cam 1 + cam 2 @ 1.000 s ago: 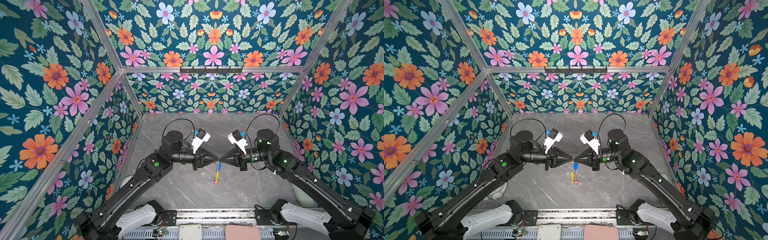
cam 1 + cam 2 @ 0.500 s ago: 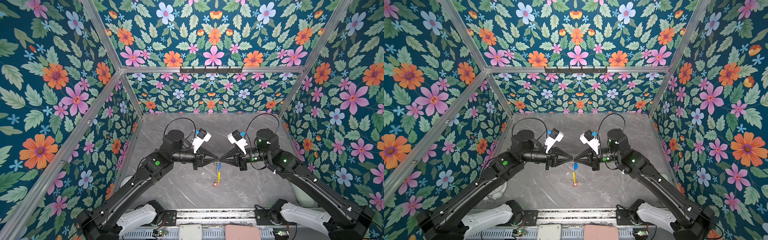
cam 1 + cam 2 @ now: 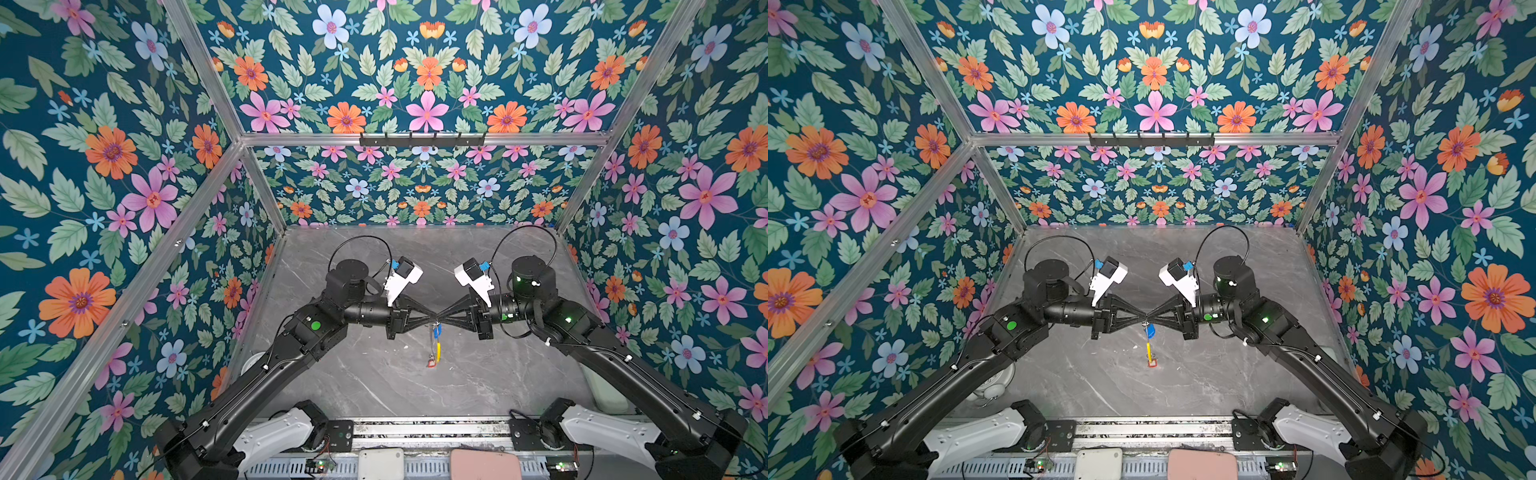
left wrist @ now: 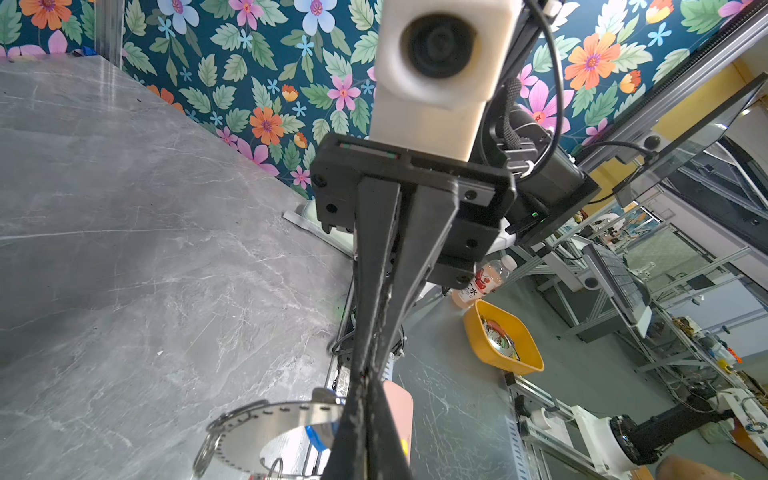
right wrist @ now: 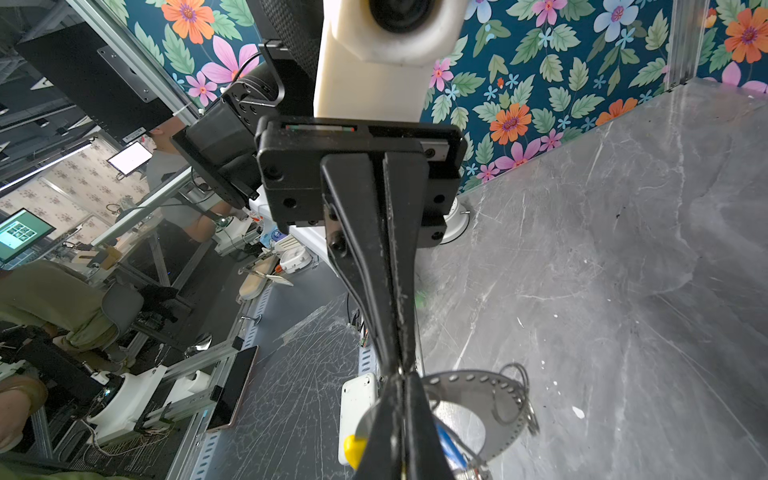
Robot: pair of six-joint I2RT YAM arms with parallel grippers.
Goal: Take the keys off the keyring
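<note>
walls point(image 3: 428, 83): teal floral print | frame point(image 3: 540, 139): alu bars | tabletop point(image 3: 374, 386): grey marble

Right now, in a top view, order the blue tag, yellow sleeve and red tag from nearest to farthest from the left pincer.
1. Blue tag, just beneath the left pincer.
2. Yellow sleeve, midway down.
3. Red tag, hanging lowest.

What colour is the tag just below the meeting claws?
The tag is blue, clearest in a top view.

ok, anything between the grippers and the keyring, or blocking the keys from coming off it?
Nothing visible. In both top views the left gripper and right gripper meet tip to tip, shut on the top of the keyring, which hangs below them over the table with the keys on it.
</note>
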